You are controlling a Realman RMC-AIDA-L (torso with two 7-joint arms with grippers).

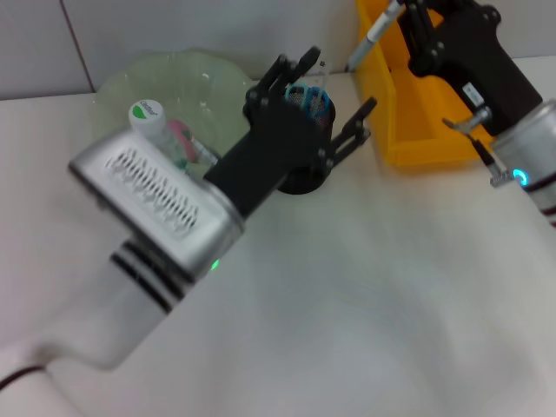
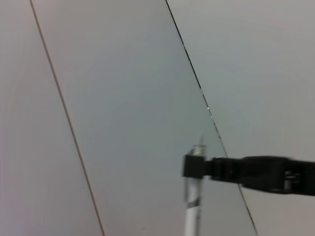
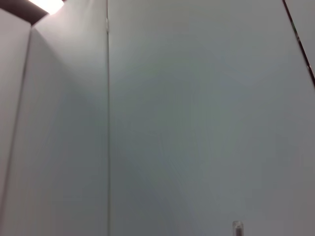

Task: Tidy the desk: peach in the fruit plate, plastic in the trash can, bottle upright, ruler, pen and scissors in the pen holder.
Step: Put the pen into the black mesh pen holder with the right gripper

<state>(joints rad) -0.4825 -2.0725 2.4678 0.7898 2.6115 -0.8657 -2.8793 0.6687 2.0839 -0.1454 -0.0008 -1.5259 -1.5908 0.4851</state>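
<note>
While my left gripper (image 1: 323,95) hangs spread wide over the black pen holder (image 1: 306,178) at about twelve o'clock on the bench (image 1: 365,295), holding nothing that I can make out, my right gripper (image 1: 398,10) sits up at one o'clock above the yellow bin (image 1: 408,130), pinched on the pen (image 1: 369,39), which slants down toward the holder's side; the left wrist view shows that same pen (image 2: 193,206) clamped upright in dark fingers (image 2: 197,167) against a plain wall.

As for progress, something blue shows inside the pen holder, which I judge to be scissor handles, though I cannot say for sure, and I cannot tell whether the ruler is in there too; the bottle (image 1: 161,130) with its white-and-green cap appears upright at ten o'clock, just in front of the pale green fruit plate (image 1: 208,82), with something pink beside it that may be the peach, partly hidden by my left arm, so whether it lies in the plate I cannot tell; the near half of the bench shows no loose plastic, so I take that step as done, the yellow bin presumably serving as trash can.

What remains, by my reckoning, is chiefly the pen: it needs carrying across from one o'clock to the holder and dropping in tip-down.
</note>
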